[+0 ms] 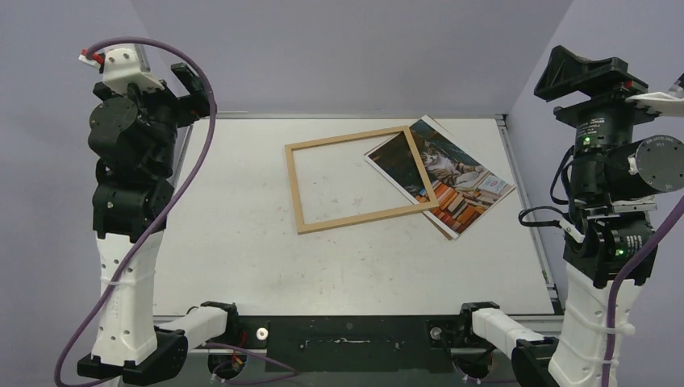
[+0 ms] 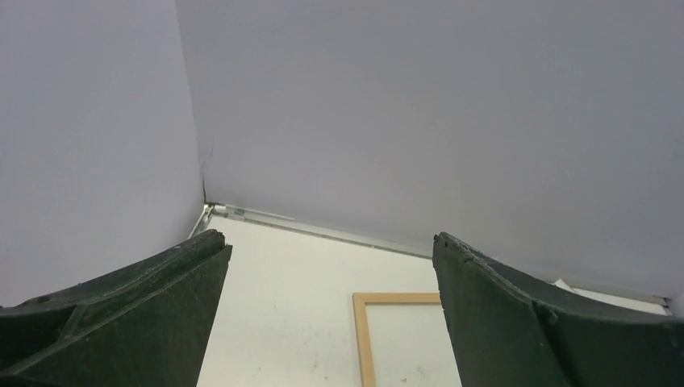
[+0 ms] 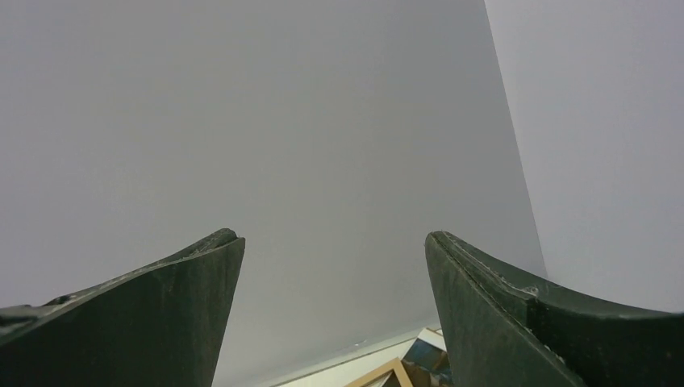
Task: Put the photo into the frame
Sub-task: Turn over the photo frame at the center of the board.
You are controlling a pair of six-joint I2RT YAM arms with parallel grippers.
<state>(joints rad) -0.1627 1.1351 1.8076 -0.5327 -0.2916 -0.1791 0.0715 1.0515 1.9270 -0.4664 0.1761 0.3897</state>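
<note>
One frame (image 1: 294,190) covered a strip of the one photo (image 1: 464,173). The left gripper (image 2: 327,238) and right gripper (image 3: 335,235) were both spread, holding nothing.

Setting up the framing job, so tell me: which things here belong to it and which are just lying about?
Job: photo; frame, its corner over the photo.
Other: brown sliver under the photo, identity unclear; purple cable.
</note>
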